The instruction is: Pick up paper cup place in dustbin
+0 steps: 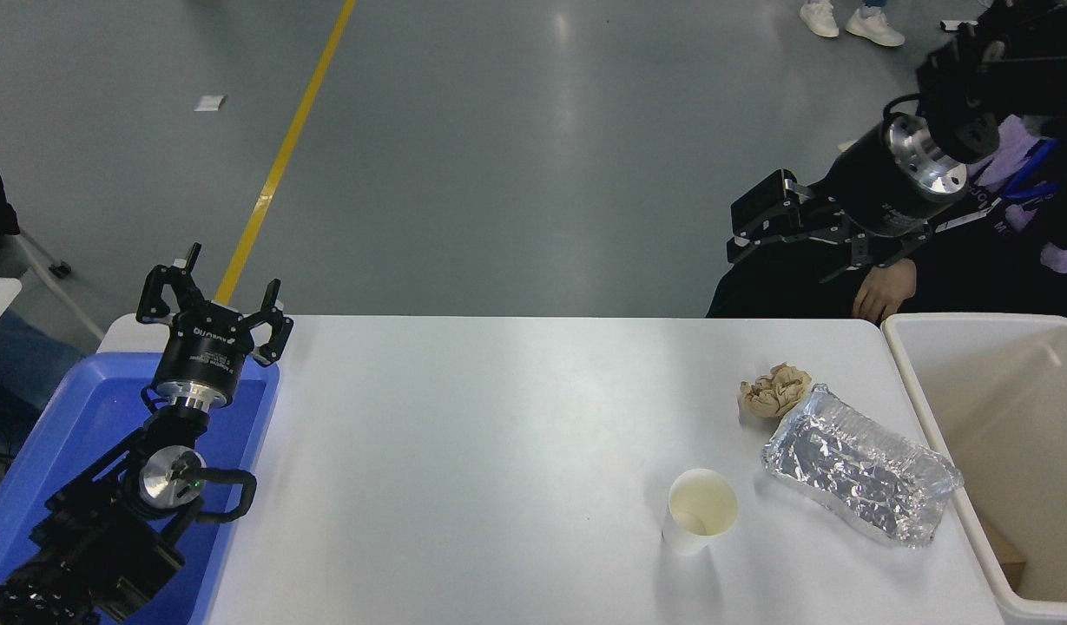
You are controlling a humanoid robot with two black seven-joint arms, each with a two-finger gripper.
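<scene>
The paper cup (702, 510) is standing upright on the white table (498, 434), mouth up, cream inside showing, toward the near right part of the tabletop. Nothing is touching it.

Just to the cup's right, the crinkled silver foil tray (861, 476) is lying flat, set at a slant. The crumpled tan paper wad (774, 390) is sitting at the tray's far left corner, touching or nearly touching it; contact cannot be settled from this view.

The dustbin (919, 395) is sitting against the table's right edge, its thick rim level with the tabletop, the foil tray's right end lying close to its left wall. A brown scrap is showing low inside the bin.

The right gripper (763, 227) is hanging high above the table's far right corner, well apart from the cup, pointing nearly straight down. Its fingers are spread apart and are holding nothing.

The left gripper (214, 302) is sitting parked at the lower left over the blue plastic tray (55, 434), fingers pointing level toward the far side, spread wide, empty.

A person in dark clothing is sitting at the far right side behind the right arm; one hand (880, 295) is resting just beyond the table's far edge, near the bin's far left corner.
</scene>
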